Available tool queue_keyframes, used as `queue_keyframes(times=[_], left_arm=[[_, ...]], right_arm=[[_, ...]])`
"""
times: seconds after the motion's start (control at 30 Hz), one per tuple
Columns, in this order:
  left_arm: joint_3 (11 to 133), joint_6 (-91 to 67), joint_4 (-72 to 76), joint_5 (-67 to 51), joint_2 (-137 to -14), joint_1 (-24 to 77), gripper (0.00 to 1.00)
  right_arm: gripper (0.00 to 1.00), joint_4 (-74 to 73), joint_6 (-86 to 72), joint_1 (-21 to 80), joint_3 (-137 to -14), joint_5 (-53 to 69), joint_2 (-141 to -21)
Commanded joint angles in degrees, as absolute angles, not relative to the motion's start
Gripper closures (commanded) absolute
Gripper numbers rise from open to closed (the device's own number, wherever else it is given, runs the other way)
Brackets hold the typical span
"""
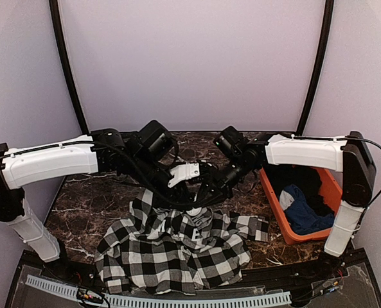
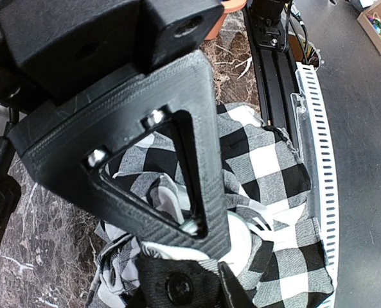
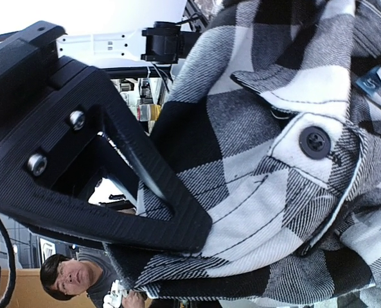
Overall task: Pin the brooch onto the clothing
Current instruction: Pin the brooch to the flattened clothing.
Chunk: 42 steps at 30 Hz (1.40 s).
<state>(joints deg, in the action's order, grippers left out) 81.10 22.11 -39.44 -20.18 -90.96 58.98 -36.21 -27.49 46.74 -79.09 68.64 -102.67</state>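
Note:
The black-and-white checked shirt (image 1: pixel 177 247) lies crumpled on the dark marble table, its top edge lifted where both grippers meet. My left gripper (image 1: pixel 189 192) is part open by a round white brooch (image 2: pixel 240 244), against the shirt (image 2: pixel 274 160). My right gripper (image 1: pixel 211 191) is shut on a fold of the shirt near a black button (image 3: pixel 315 142). In the right wrist view only one finger (image 3: pixel 145 212) shows, pressed on the cloth (image 3: pixel 254 167); the other is hidden under the fabric.
An orange bin (image 1: pixel 277 208) stands at the right with a dark blue garment (image 1: pixel 306 212) inside. A white slotted rail (image 1: pixel 177 300) runs along the table's near edge. A person (image 3: pixel 65 277) shows beyond the table in the right wrist view.

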Motion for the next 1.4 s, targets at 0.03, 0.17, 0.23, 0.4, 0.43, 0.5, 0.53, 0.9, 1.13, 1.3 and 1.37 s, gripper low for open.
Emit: queue_keyframes(times=[0.03, 0.17, 0.23, 0.4, 0.43, 0.5, 0.53, 0.9, 1.13, 1.3, 1.37], left_arm=[[78.91, 23.22, -49.3, -18.92, -96.51, 62.68, 0.74], [79.27, 23.22, -50.22, -17.78, -96.66, 62.88, 0.75], [79.73, 23.32, -50.89, -17.04, -96.68, 62.97, 0.75], [80.83, 23.53, -52.48, -15.16, -96.8, 63.64, 0.75], [80.89, 23.54, -52.94, -14.89, -96.83, 63.77, 0.75], [81.02, 23.65, -53.35, -14.56, -96.73, 64.03, 0.75], [81.03, 23.69, -53.53, -14.49, -96.63, 64.06, 0.75], [77.82, 23.49, -52.09, -11.75, -91.07, 64.0, 0.74], [76.09, 23.26, -50.86, -11.34, -88.42, 63.91, 0.73], [74.76, 23.12, -49.98, -11.54, -86.0, 63.28, 0.72], [74.25, 23.07, -49.78, -11.14, -85.34, 63.08, 0.71]], right_arm=[[1.0, -26.41, -24.67, 46.54, -86.03, 76.75, -100.64], [1.0, -28.67, -22.66, 46.54, -86.49, 75.4, -100.83], [1.0, -30.38, -21.43, 46.58, -86.89, 74.57, -101.11], [1.0, -31.79, -20.23, 46.58, -87.01, 74.42, -101.27], [1.0, -31.77, -20.1, 46.58, -86.93, 74.63, -101.17], [1.0, -31.76, -19.56, 46.43, -86.77, 74.98, -100.89], [1.0, -31.81, -19.19, 46.34, -86.56, 75.24, -100.79], [1.0, -31.75, -16.17, 45.09, -84.96, 77.71, -98.78], [1.0, -31.75, -15.26, 44.94, -84.58, 78.14, -98.73], [1.0, -31.74, -15.21, 44.52, -83.99, 78.29, -98.74], [1.0, -31.77, -15.25, 44.49, -83.72, 78.31, -98.57]])
